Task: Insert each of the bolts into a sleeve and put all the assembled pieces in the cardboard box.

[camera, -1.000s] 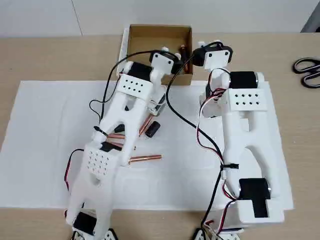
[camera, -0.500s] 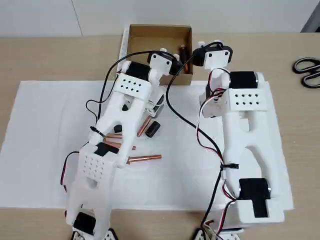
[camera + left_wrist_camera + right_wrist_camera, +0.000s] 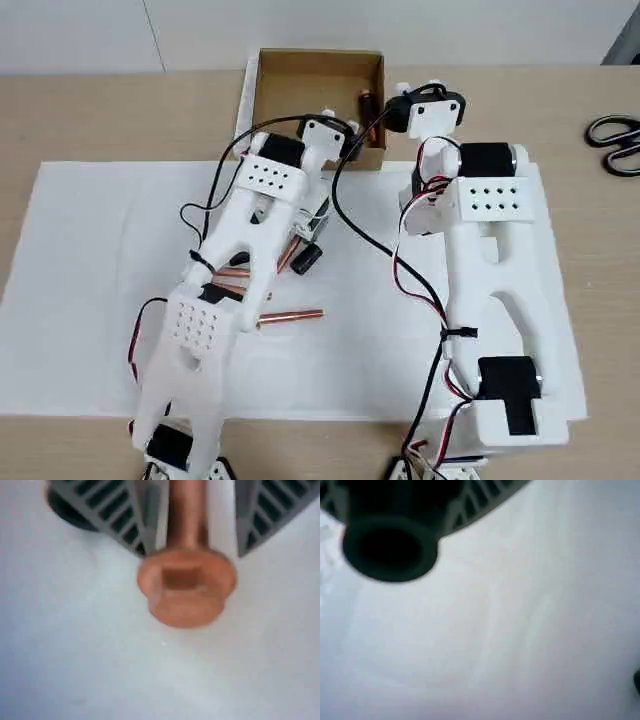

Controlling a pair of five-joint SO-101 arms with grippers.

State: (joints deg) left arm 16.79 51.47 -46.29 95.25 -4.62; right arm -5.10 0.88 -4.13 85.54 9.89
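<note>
My left gripper (image 3: 191,550) stands apart, straddling a copper bolt (image 3: 186,587) on the white paper (image 3: 100,250) without clamping it. My right gripper (image 3: 400,505) is clamped on a black sleeve (image 3: 390,550). At centre of the high view lie three more bolts (image 3: 290,318) and two loose sleeves (image 3: 307,257). One assembled piece (image 3: 366,103) lies in the cardboard box (image 3: 300,70) at upper centre.

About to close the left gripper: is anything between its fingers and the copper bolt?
Nothing visible. The bolt lies on the paper between the fingers of the left gripper; a black sleeve sits beside one finger, outside the gap.
</note>
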